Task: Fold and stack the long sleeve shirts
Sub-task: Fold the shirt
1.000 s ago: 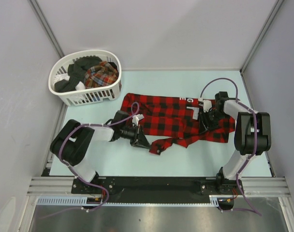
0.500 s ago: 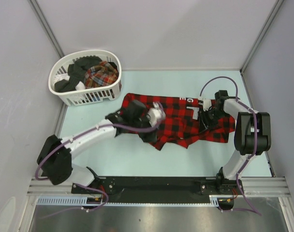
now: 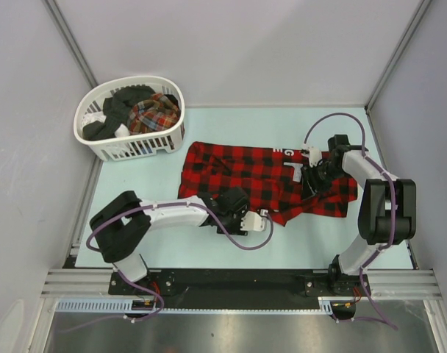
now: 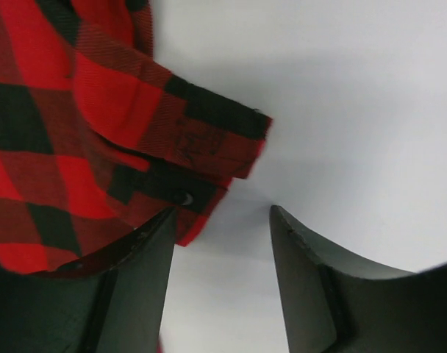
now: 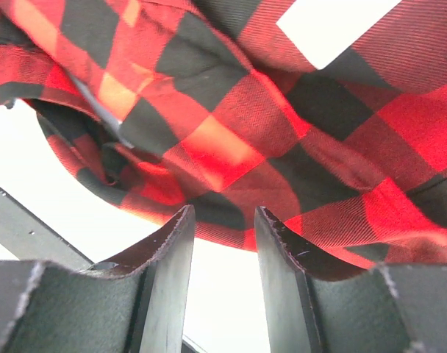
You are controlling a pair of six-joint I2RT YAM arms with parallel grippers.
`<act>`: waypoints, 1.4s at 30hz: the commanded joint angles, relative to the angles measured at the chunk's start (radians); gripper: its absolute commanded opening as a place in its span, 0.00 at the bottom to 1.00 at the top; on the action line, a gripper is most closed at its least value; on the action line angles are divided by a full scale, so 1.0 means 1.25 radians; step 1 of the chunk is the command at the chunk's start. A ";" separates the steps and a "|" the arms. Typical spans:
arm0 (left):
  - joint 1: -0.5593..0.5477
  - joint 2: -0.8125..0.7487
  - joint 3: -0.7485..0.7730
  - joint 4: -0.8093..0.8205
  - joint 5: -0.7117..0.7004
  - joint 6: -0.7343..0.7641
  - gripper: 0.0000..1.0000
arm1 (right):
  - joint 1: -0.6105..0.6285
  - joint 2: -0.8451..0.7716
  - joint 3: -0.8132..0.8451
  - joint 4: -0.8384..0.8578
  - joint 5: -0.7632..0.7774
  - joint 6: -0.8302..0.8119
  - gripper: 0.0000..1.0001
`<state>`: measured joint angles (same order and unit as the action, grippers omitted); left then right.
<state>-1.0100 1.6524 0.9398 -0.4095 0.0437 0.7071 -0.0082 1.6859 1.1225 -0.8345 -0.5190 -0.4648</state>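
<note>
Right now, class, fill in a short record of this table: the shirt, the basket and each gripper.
shirt: red-and-black checks, lying spread on the table
basket: white, far left, holds a plaid shirt and dark clothes
left gripper: open, empty, next to the shirt's cuff
right gripper: open, at the shirt's edge
</note>
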 commanded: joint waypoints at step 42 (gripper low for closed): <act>0.515 -0.203 -0.072 -0.098 0.607 -0.607 0.70 | -0.058 -0.059 -0.142 -0.036 0.055 -0.177 0.43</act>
<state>-0.3370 1.4452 0.6762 -0.2974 0.8829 -0.4187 -0.0788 1.6608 0.9524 -0.8501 -0.4530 -0.6353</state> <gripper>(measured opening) 0.647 0.434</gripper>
